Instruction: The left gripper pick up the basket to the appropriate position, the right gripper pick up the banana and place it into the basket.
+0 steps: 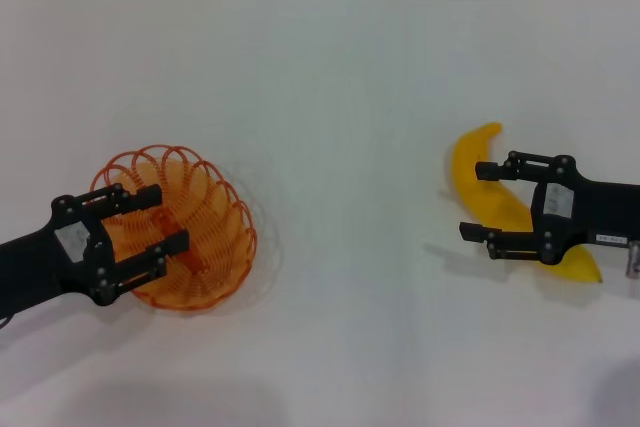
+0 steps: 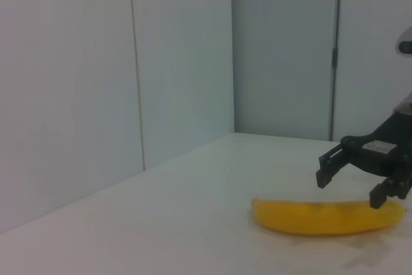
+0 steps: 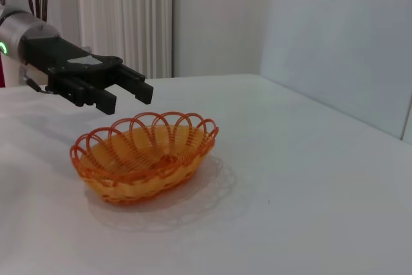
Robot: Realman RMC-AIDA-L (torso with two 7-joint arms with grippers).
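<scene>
On the white table [image 1: 360,97], both grippers hover wide-jawed, left [image 1: 160,222] over the basket [image 1: 200,247], right [image 1: 478,202] straddling the banana [image 1: 478,182], poised to grasp.

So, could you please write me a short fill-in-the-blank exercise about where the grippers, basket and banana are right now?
1. The left gripper hangs open above the ____.
2. The banana lies on the ____, not in the basket.
3. The right gripper has its fingers ____ around the banana.
4. The basket contains ____.

Missing words: basket; table; open; nothing
</scene>
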